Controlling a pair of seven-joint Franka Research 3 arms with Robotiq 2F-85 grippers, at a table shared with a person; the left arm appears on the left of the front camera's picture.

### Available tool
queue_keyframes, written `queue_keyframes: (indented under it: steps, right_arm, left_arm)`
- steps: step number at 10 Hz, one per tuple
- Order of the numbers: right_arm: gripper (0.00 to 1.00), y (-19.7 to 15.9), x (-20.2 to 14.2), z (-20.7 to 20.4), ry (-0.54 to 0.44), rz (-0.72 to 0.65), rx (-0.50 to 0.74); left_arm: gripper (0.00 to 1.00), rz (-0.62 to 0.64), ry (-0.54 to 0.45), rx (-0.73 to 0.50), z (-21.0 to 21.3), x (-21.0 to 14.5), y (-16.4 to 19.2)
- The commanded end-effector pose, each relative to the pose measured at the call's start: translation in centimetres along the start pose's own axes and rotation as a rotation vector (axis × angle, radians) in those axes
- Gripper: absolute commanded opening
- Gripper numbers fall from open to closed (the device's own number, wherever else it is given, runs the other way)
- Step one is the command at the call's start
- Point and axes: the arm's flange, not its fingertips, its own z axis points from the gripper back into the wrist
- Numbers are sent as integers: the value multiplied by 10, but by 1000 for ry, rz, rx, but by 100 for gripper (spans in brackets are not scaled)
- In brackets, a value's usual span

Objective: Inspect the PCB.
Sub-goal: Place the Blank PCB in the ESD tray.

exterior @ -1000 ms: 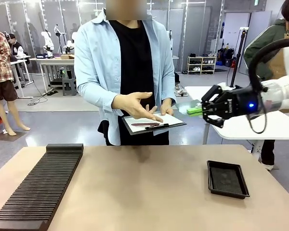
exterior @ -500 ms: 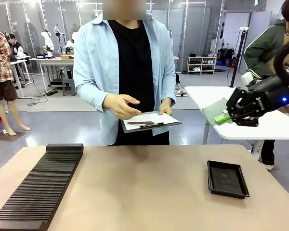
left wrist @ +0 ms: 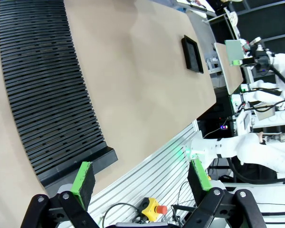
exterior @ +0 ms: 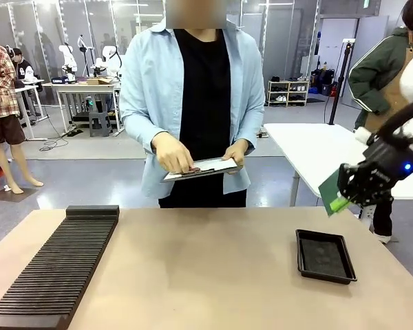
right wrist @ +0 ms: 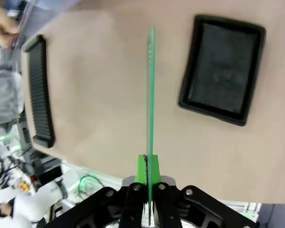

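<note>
right wrist view: pcb (right wrist: 151, 95) – thin green board, edge-on – clamped in right end effector (right wrist: 148, 176); left end effector (left wrist: 141, 176) apart.

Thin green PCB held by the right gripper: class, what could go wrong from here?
1. The right gripper pinches the thin green PCB by one edge only, so a jolt might tilt or drop it.
2. It hangs in the air beyond the shallow black rectangular tray; a poorly aimed lowering could catch the tray's rim.
</note>
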Motion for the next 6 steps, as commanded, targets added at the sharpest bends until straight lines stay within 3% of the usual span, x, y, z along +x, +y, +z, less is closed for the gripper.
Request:
queue_keyframes:
  steps: [1,5,6]
  right_arm:
    - [3,0,9,-45,35,-75,-60]
    - [3,-5,12,-81,50,-105,-118]
    - [3,-12,7,-82,62,-70,-64]
  left_arm:
    - [100,8,18,10,2,-1,-3]
    - [100,8,18,10,2,-1,-3]
    - [100,8,18,10,2,-1,-3]
